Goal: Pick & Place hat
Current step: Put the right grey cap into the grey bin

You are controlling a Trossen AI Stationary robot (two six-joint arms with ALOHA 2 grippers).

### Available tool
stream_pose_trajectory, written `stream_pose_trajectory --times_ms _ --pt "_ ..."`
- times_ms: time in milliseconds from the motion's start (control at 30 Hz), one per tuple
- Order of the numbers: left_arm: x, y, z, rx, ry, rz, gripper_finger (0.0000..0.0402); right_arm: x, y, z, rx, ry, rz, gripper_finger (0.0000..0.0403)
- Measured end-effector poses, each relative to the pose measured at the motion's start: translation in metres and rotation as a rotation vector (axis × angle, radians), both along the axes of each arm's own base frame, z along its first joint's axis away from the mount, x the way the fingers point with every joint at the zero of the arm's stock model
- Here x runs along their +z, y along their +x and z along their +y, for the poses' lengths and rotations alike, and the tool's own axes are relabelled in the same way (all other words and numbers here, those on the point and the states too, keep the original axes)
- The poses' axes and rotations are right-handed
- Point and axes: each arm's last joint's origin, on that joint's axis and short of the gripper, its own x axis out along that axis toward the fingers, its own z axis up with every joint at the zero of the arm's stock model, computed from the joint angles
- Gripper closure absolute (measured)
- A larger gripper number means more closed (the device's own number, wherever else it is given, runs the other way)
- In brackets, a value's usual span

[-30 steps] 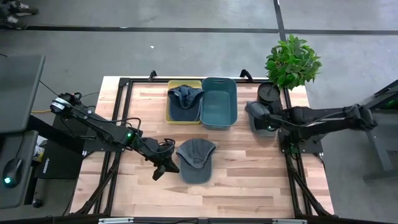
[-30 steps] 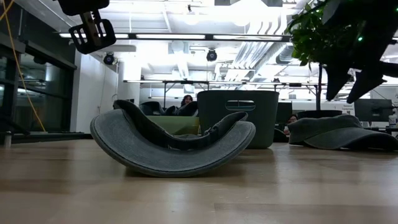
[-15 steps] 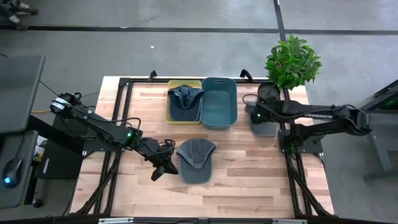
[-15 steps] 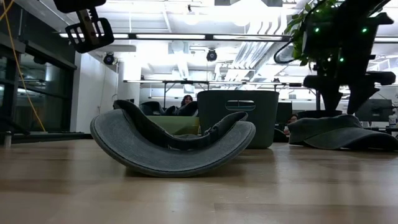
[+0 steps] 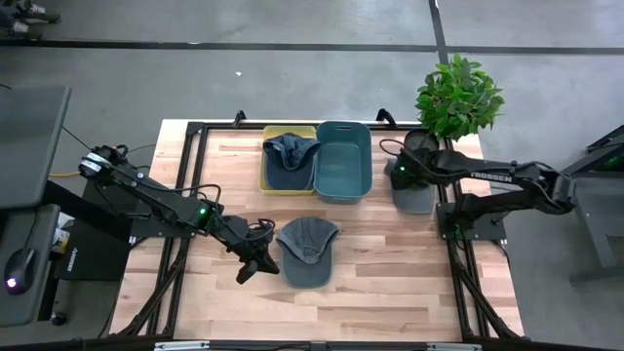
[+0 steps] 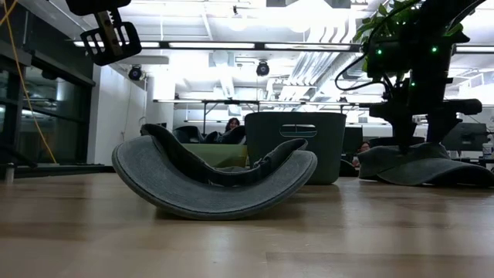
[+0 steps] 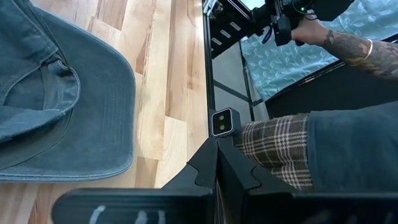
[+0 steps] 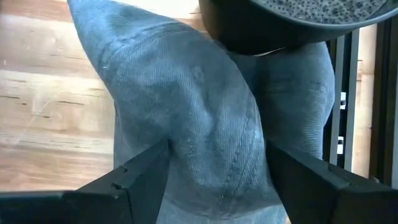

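Note:
Three grey-blue caps show. One cap [image 5: 310, 252] [image 6: 216, 181] lies upside down mid-table, rocking on its crown, brim toward the near edge. My left gripper [image 5: 253, 265] [image 6: 112, 42] hangs raised just left of it. A second cap [image 5: 414, 195] [image 6: 424, 166] [image 8: 205, 106] lies crown-up by the table's right edge, its far part under the plant pot's rim [image 8: 292, 18]. My right gripper [image 5: 400, 175] [image 6: 424, 147] [image 8: 217, 149] is open, low over this cap, one finger on each side of the crown. A third cap [image 5: 291, 154] lies in the yellow tray. My right gripper comes at the right-hand cap's crown [image 8: 211, 162] from above, pointing down, with its open fingers [image 8: 143, 177] standing on either side of it. The fingertips reach down to the cloth in the low view, but I cannot tell whether they touch it.
A yellow tray [image 5: 264, 161] and a teal bin [image 5: 343, 125] [image 6: 295, 147] stand side by side at the far middle. A potted plant [image 5: 458, 93] stands at the far right corner. In the left wrist view, a person in a plaid garment [image 7: 273, 149] stands past the near edge.
My right gripper has swung in from the right toward the far side and come down, straightening to point down onto the right-hand cap. Neither cap on the table has moved.

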Motion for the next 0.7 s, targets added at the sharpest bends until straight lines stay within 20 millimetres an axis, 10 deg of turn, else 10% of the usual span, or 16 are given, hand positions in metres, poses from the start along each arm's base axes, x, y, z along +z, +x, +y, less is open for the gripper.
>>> stream_pose_trajectory --times_ms 700 --pt "0.0 0.0 0.0 0.001 0.0 0.0 0.0401 -0.0007 -0.0009 -0.0013 0.012 0.047 -0.014 0.0353"
